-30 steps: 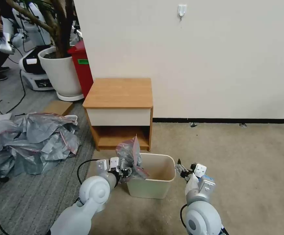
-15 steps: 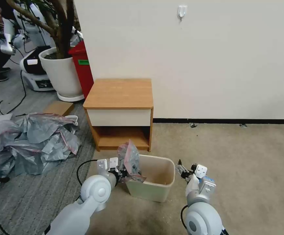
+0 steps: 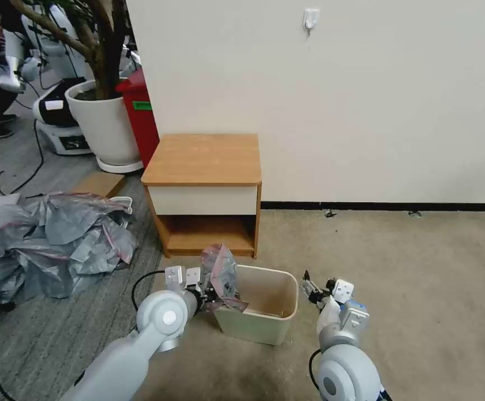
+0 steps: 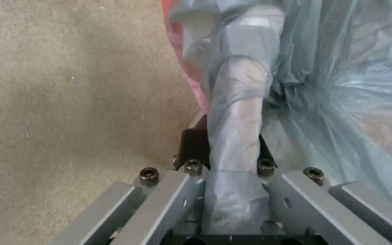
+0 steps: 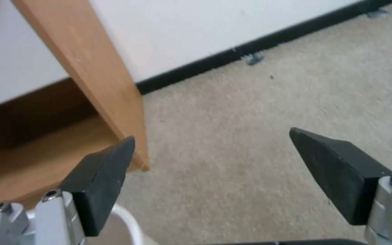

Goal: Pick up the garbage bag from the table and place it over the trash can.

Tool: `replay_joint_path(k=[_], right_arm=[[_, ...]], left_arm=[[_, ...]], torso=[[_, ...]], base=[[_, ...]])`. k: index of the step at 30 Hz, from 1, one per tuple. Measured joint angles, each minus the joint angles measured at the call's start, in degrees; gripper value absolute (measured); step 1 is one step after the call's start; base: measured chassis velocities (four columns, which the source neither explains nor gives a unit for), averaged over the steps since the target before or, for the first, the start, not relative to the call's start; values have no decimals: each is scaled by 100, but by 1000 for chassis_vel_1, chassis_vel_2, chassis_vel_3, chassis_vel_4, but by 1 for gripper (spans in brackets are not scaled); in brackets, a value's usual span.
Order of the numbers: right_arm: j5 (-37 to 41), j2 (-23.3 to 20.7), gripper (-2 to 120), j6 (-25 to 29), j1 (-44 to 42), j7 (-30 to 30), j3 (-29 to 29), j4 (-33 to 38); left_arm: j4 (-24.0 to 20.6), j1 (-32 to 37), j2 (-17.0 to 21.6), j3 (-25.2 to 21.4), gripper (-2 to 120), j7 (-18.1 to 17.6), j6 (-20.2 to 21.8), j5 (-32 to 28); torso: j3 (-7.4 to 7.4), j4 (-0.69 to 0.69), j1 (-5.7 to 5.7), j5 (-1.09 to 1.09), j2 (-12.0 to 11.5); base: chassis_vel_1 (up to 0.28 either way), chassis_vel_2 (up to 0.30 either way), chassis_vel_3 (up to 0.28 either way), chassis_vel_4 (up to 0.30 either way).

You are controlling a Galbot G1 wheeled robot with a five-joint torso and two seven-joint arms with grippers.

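The garbage bag (image 3: 220,274), a crumpled grey translucent bundle with a pink-red band, hangs over the left rim of the cream trash can (image 3: 264,328). My left gripper (image 3: 206,292) is shut on it just left of that rim. In the left wrist view a twisted fold of the bag (image 4: 237,112) is pinched in the left gripper (image 4: 228,149) above the carpet. My right gripper (image 3: 309,289) hovers open just right of the trash can, and the right wrist view shows the right gripper (image 5: 212,136) holding nothing. The wooden table (image 3: 203,159) stands behind the can with its top bare.
A heap of grey plastic bags (image 3: 53,239) lies on the floor to the left. A white plant pot (image 3: 103,122), a red bin (image 3: 139,117) and flat cardboard (image 3: 100,184) stand behind it. The table's side panel (image 5: 92,68) is near the right gripper. Open carpet (image 3: 409,278) stretches right.
The bag has sunk lower over the can's left rim, and my left gripper has closed on it. The can has shifted a little toward me. The right gripper has stayed in place.
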Motion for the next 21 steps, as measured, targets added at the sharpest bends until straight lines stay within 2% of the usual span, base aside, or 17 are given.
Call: replay_joint_path(k=[3,5,7,11,14,15,16,18,19,21], right_arm=[[85,-130,90,-78,78,-55,-69,167],[93,-143,91,-87,89,-57,-75,183],[167,-232,91,-140,163,-70,-109,307],[322,-304,91,-183,233,-71,-115,478],[943,-525,91,-347,363,-71,-136,896],[943,-525,91,-347,363,-71,-136,896],[1390,-671,90,-454,430,-55,-170,1118],[2832,-940,89,-1006,619,219,-173,1633],[2832,-940,89,-1006,619,219,-173,1633],[4212,-1081,89,-1397,895,649,-182,2028]], left_arm=[[-166,168,95,-229,5,364,37,298],[-186,184,108,-267,5,401,37,330],[-319,296,174,-546,5,647,-42,566],[-402,364,202,-727,5,827,-157,710],[-473,506,243,-890,5,1186,-429,1163],[-473,506,243,-890,5,1186,-429,1163],[-484,572,247,-905,5,1333,-575,1346],[-496,706,218,-910,5,1618,-834,1869],[-496,706,218,-910,5,1618,-834,1869],[-507,807,164,-910,5,1801,-966,2299]], torso=[[1,-1,1,-2,-1],[0,0,1,-1,-1],[-1,1,1,1,-1],[-2,1,1,2,-1],[-3,2,1,5,0],[-3,2,1,5,0],[-3,1,1,6,0],[-3,1,1,5,0],[-3,1,1,5,0],[-4,1,0,4,1]], base=[[0,0,0,0],[0,0,0,0],[0,0,0,0],[0,0,0,0],[0,0,0,0],[0,0,0,0],[0,0,0,0],[0,0,0,0],[0,0,0,0],[0,0,0,0]])
